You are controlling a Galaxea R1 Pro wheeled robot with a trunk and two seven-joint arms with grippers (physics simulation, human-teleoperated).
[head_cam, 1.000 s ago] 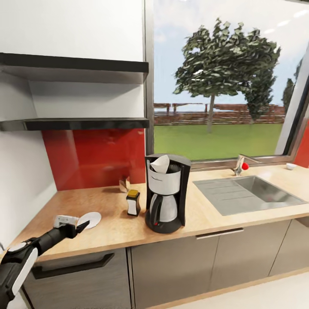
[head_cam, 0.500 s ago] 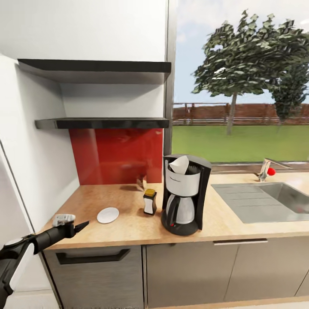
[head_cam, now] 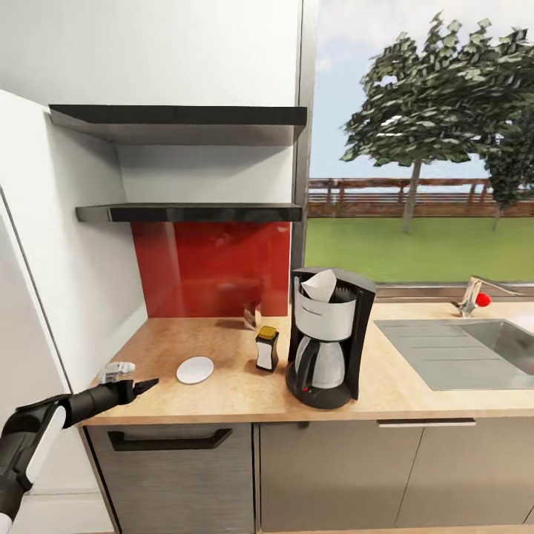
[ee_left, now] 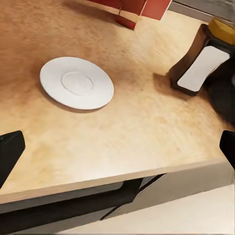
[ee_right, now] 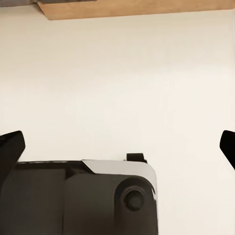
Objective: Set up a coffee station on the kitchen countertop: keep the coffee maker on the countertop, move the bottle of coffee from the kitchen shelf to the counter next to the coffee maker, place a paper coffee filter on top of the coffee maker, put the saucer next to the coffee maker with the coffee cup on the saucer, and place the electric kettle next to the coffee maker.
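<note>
The black-and-silver coffee maker (head_cam: 327, 337) stands on the pale wooden countertop (head_cam: 222, 397) with a white paper coffee filter (head_cam: 320, 285) already sitting in its top; just beside it is the small dark bottle of coffee with a yellow cap (head_cam: 267, 348), and a little further along lies the round white saucer (head_cam: 195, 369), flat and bare, apart from the bottle; so, judging by how things lie, you have the maker, bottle and filter dealt with, and the saucer, the coffee cup and the electric kettle are what remain; neither cup nor kettle is to be seen here. Your left gripper (head_cam: 141, 386) hangs over the front edge of the counter, short of the saucer; in the left wrist view its dark fingertips (ee_left: 11, 149) stand wide apart with nothing between them, the saucer (ee_left: 76, 82) and the bottle (ee_left: 203, 61) lying beyond; your right gripper (ee_right: 117, 147) is likewise spread and empty, hanging over pale floor below the counter's edge. The next move calls for reaching the saucer: keep the base and head facing this stretch of counter and reach in over it with the left arm; carry the arms clear of the edge as you go.
</note>
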